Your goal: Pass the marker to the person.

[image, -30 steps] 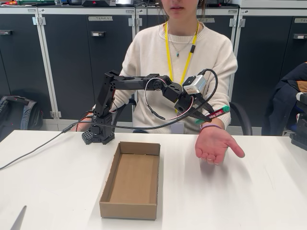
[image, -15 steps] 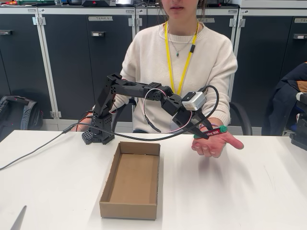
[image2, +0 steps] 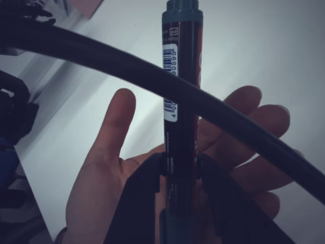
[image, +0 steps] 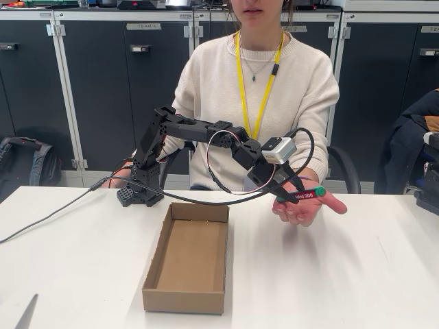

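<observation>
Black gripper (image: 287, 192), reaching out from the arm (image: 199, 128) at table's back edge, clamped on the marker (image: 302, 196) just above the person's (image: 257, 75) open hand (image: 305, 205). Fingers (image2: 139, 193) pinching the red barrel low down in the wrist view, gripper (image2: 180, 175) closed tight around it, marker (image2: 182, 81) running up the picture with its barcode label showing and its green end at the top. Hand (image2: 152, 173) spread flat beneath, palm up, thumb to the left there, fingers relaxed and uncurled, grasping nothing. Whether marker and palm touch: cannot tell. Seen from the fixed view, marker lying nearly level, green end pointing right, over the palm held just above the white table (image: 357, 274). Thick black cable (image2: 152, 76) crossing the wrist view diagonally in front of marker and hand. Cardboard box (image: 188, 257) open on the table, left of the hand and well apart from it. Dark cabinets (image: 103, 82) behind the seated person.
</observation>
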### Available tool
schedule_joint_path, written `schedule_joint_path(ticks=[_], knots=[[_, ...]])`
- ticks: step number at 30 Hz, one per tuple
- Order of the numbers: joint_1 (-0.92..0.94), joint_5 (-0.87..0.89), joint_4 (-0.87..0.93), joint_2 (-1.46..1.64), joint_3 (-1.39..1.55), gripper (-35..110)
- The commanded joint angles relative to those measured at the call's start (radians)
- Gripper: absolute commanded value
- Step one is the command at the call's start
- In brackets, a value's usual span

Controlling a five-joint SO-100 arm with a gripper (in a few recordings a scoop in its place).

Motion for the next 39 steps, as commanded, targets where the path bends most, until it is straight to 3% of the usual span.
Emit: schedule_joint_path(ticks=[1,15,39], knots=[[-0.009,-0.005,-0.038,0.017,0.009,-4],[0.005,-0.015,-0.081,0.048,0.066,15],[0.018,-0.023,-0.114,0.109,0.114,19]])
